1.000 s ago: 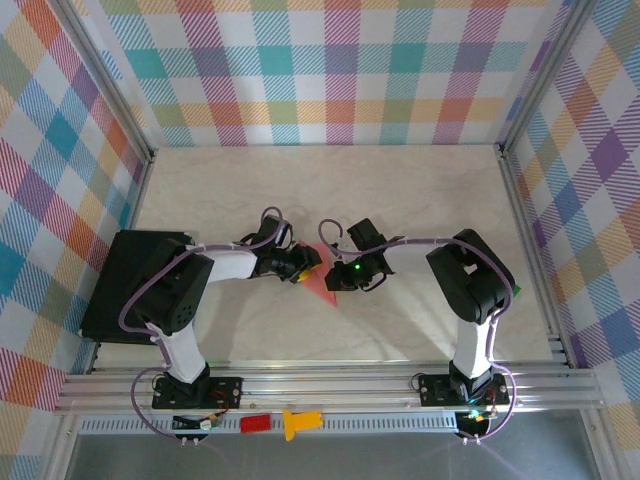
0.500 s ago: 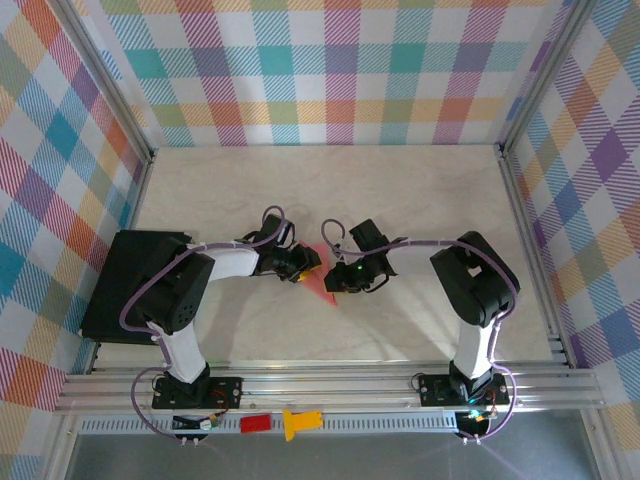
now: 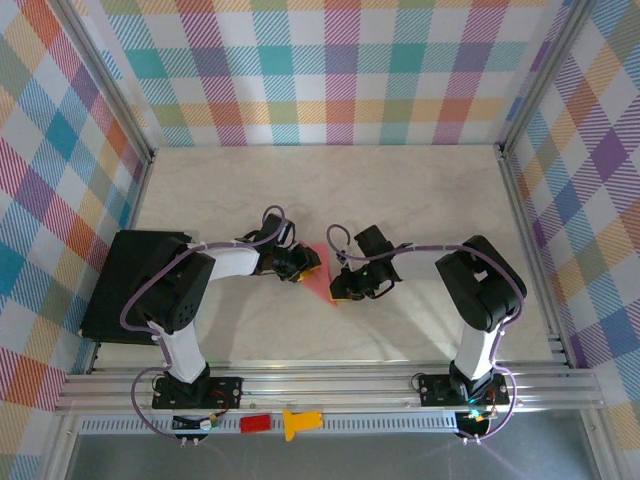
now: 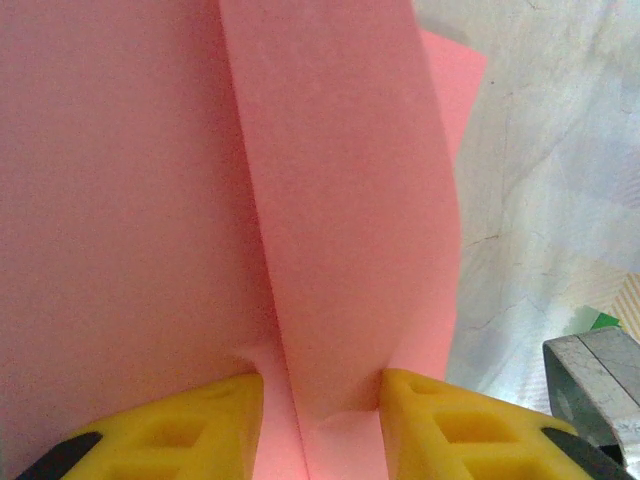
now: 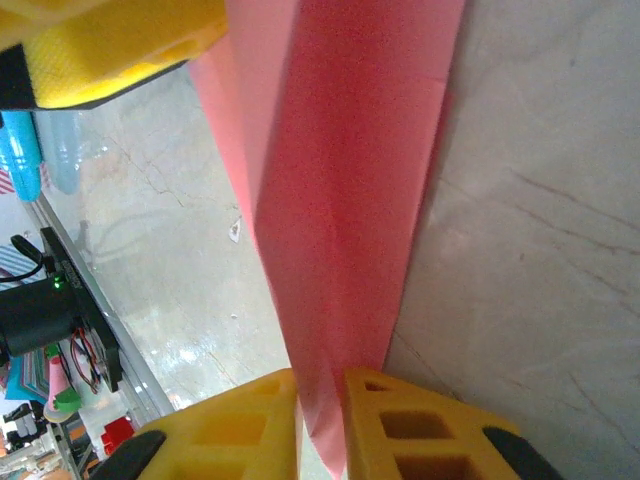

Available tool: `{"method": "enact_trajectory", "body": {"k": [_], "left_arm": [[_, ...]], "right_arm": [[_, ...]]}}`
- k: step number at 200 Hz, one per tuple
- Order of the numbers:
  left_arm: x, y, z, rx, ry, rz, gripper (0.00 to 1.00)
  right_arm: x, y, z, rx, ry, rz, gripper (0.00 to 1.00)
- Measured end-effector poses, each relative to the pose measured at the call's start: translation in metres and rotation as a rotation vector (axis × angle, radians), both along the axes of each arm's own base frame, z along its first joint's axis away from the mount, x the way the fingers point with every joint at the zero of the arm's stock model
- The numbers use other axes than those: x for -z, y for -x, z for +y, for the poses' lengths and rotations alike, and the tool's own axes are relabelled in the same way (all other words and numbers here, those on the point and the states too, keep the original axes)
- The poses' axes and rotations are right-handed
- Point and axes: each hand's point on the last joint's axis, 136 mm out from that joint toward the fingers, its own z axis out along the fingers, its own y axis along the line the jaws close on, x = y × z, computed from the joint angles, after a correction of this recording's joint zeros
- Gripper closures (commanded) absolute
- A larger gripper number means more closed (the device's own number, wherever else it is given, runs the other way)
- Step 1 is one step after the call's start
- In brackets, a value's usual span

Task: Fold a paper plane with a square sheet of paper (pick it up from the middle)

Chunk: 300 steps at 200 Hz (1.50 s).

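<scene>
Grips the thin salmon-pink paper sheet (image 3: 321,272), part-folded at the middle of the pale marbled table (image 3: 420,200), from both sides, with left gripper (image 4: 320,385) clamped across its raised centre ridge, right gripper (image 5: 320,385) pinched on the narrow near tip, long axis running away from both.

Bright, even light; the paper (image 4: 120,200) blurs softly up close.

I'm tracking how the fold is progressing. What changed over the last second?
The right gripper has shifted a little toward the near edge of the table along the pink paper, and its arm's elbow has swung slightly outward. Its jaws are pinched on the fold. The left gripper stayed where it was, holding a raised crease of the same paper.
</scene>
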Motion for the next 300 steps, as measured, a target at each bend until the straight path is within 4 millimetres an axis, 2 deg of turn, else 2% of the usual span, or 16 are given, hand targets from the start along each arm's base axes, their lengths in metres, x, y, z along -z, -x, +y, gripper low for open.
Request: {"method": "enact_trajectory", "body": {"k": [31,79,121,142,165,206,300], "left_arm": [[0.001,0.0,0.0,0.0,0.0,0.002,0.63],[0.0,0.0,0.0,0.001,0.001,0.002,0.64],[0.0,0.0,0.0,0.001,0.001,0.002,0.63],[0.0,0.0,0.0,0.002,0.001,0.002,0.63],[0.0,0.0,0.0,0.002,0.001,0.001,0.63],[0.0,0.0,0.0,0.001,0.001,0.002,0.63],[0.001,0.0,0.0,0.001,0.002,0.003,0.63]], "right_arm": [[0.001,0.001,-0.001,0.001,0.003,0.005,0.87],[0.001,0.002,-0.002,0.006,0.007,0.004,0.74],[-0.03,-0.01,-0.002,0.045,-0.013,-0.087,0.7],[-0.032,-0.012,-0.002,0.058,-0.012,-0.094,0.69],[-0.026,-0.012,-0.002,0.071,-0.001,-0.07,0.69],[-0.013,-0.013,0.001,0.082,0.018,-0.019,0.75],[-0.007,-0.011,0.007,0.075,0.01,0.014,0.83]]}}
